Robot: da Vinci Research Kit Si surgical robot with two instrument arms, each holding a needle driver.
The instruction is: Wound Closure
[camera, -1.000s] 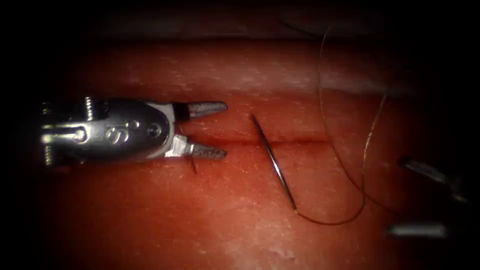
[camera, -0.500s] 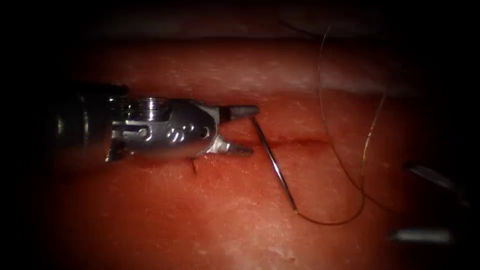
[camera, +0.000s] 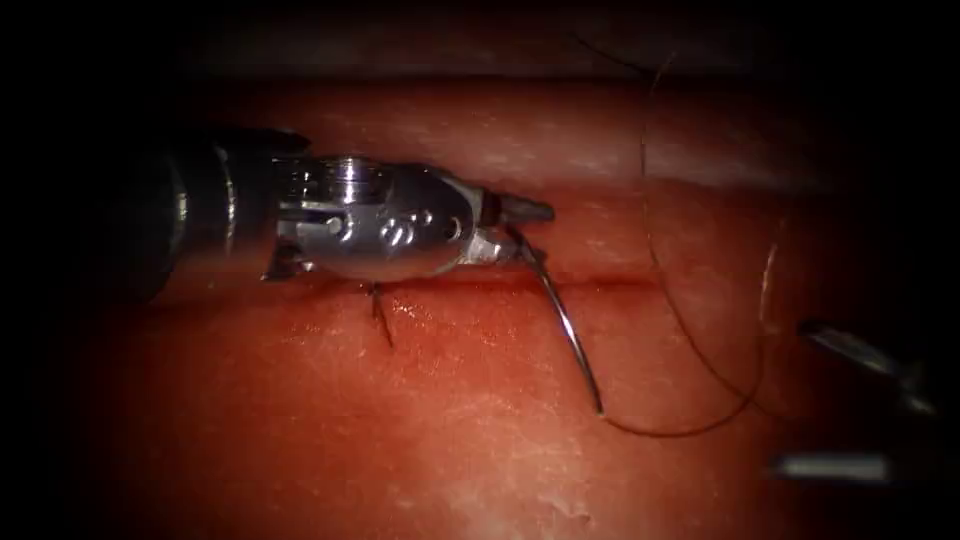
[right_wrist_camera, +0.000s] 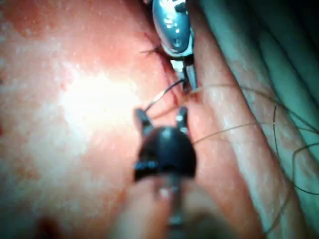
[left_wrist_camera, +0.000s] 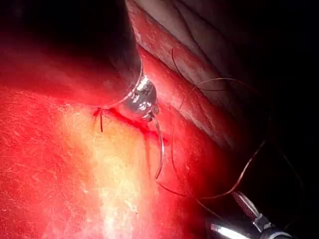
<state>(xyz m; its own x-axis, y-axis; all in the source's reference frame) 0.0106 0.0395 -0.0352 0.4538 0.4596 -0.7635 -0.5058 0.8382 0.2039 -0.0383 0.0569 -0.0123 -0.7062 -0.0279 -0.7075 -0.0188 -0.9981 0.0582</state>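
Left tool: your steel needle driver (camera: pixel 520 232) has its fingers pinching the thin curved needle (camera: pixel 570 330) near its point
Needle: crosses the cut, dark thread (camera: pixel 700 425) trailing
Right tool: your fingers (right_wrist_camera: pixel 142 119) stand spread, holding nothing

the left tool (camera: pixel 515 230) sits over the cut (camera: pixel 610 284), jaws closed on the needle (camera: pixel 570 325) near its tip. beyond its jaws the thread (camera: pixel 690 330) loops across the tissue (camera: pixel 400 440). the right tool (camera: pixel 850 400), jaws apart, holds nothing; bare tissue lies between them.
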